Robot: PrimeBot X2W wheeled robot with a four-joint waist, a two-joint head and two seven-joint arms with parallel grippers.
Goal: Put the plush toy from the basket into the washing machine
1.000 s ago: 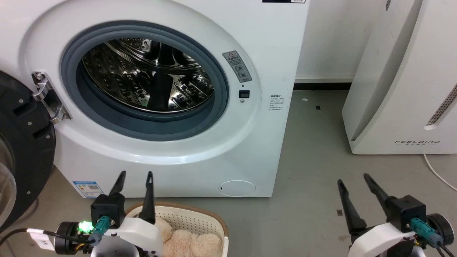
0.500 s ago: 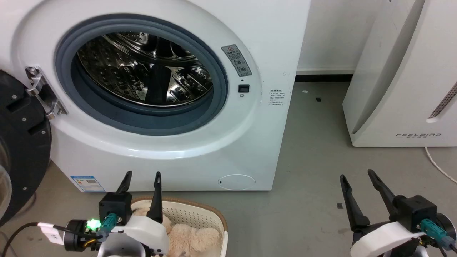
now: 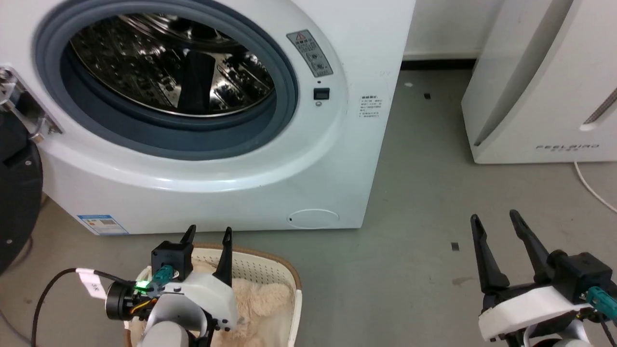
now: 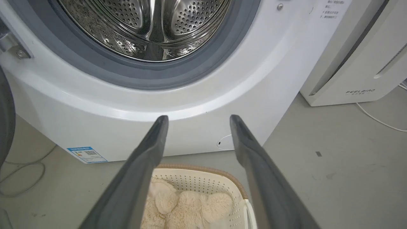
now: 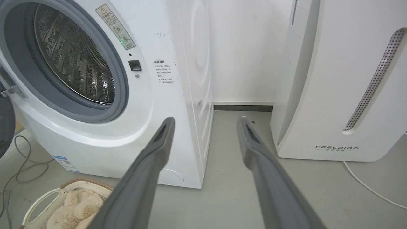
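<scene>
The washing machine (image 3: 337, 159) stands in front of me, its porthole wide and the steel drum (image 3: 168, 72) bare inside. Its black-rimmed door (image 3: 17, 202) hangs swung out at the left. On the floor before it sits the cream basket (image 3: 270, 270), and the fluffy beige plush toy (image 3: 260, 301) lies in it. My left gripper (image 3: 208, 230) hovers open above the basket's near-left part, touching nothing. In the left wrist view the open left gripper (image 4: 198, 118) frames the plush toy (image 4: 187, 206) below. My right gripper (image 3: 495, 217) is open over bare floor at the right.
A white FEELBIRD appliance (image 3: 540, 96) stands at the right, with a white cable (image 3: 593, 188) on the floor beside it. Grey floor (image 3: 419, 202) lies between it and the washer. Cords (image 5: 19, 165) trail on the floor at the washer's left.
The head camera has tilted down, so the washer sits higher in the picture and more of the basket shows. Both grippers stay open; the left one now reaches a little further over the basket.
</scene>
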